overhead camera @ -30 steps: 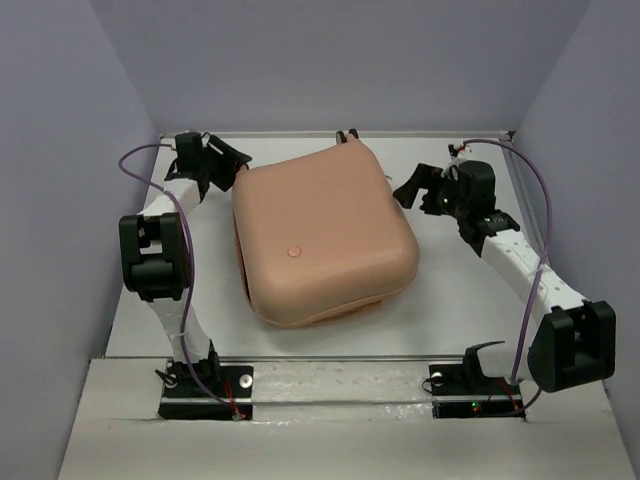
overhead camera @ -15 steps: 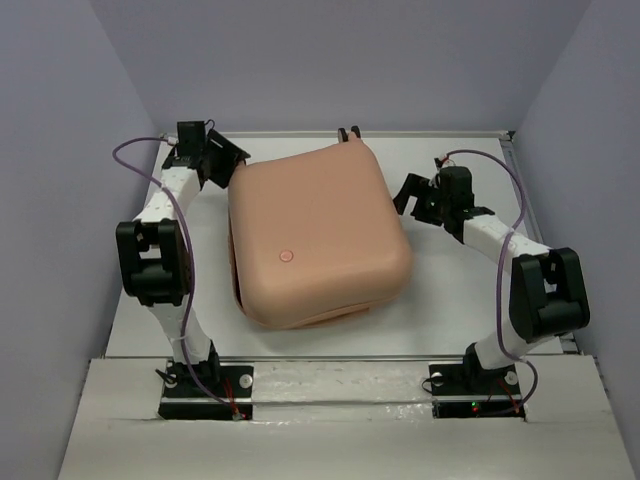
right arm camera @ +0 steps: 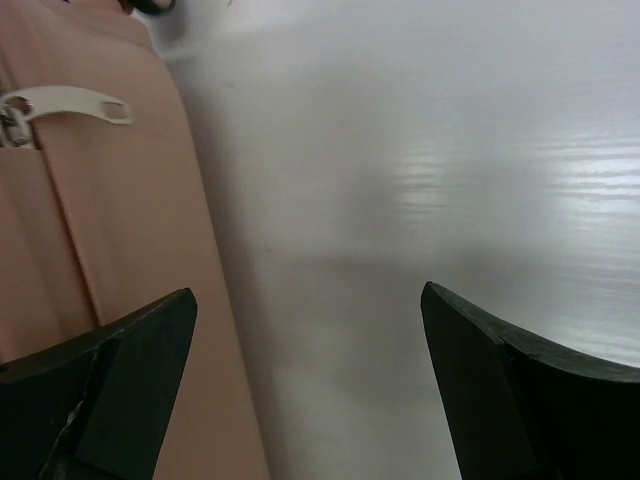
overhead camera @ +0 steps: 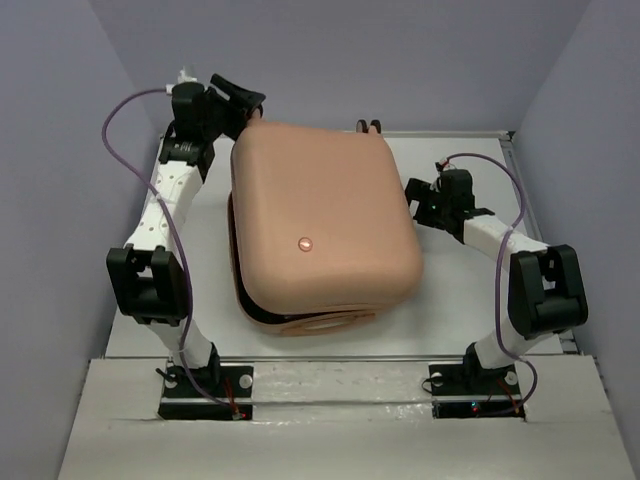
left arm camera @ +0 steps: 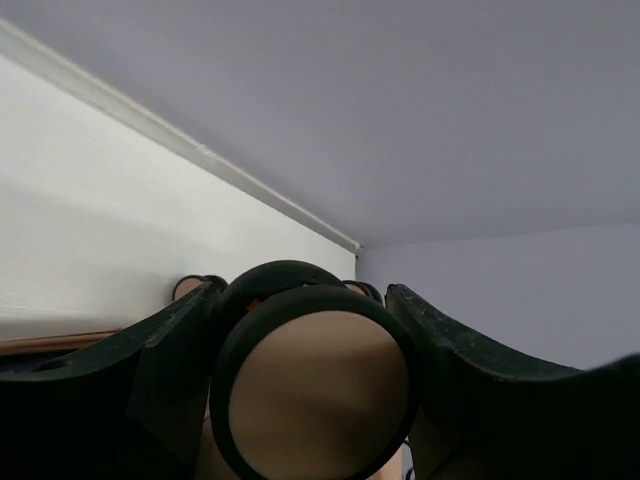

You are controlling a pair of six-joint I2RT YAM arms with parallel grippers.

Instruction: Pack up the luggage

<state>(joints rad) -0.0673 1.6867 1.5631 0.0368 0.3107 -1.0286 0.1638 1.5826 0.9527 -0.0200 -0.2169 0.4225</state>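
Note:
The peach-pink luggage (overhead camera: 320, 220) lies flat in the middle of the white table, its far left corner lifted. A dark gap (overhead camera: 262, 312) shows between its two shells along the left and front. My left gripper (overhead camera: 243, 103) is raised at that corner. In the left wrist view its fingers (left arm camera: 170, 350) are shut on a caster wheel (left arm camera: 315, 390), black-rimmed with a pink face. My right gripper (overhead camera: 415, 200) stands open just off the luggage's right side, with only bare table between its fingertips (right arm camera: 310, 300). The shell wall (right arm camera: 110, 220) and a white zipper pull (right arm camera: 65, 105) lie to its left.
Another pair of wheels (overhead camera: 368, 126) sticks out at the luggage's far edge. Lilac walls close the table (overhead camera: 470, 290) in at the back and both sides. The arm bases sit on a rail (overhead camera: 340, 385) at the near edge.
My left arm has risen with the wheel in its grip, tilting the luggage's far left corner up. My right gripper has dropped lower and come closer to the luggage's right side.

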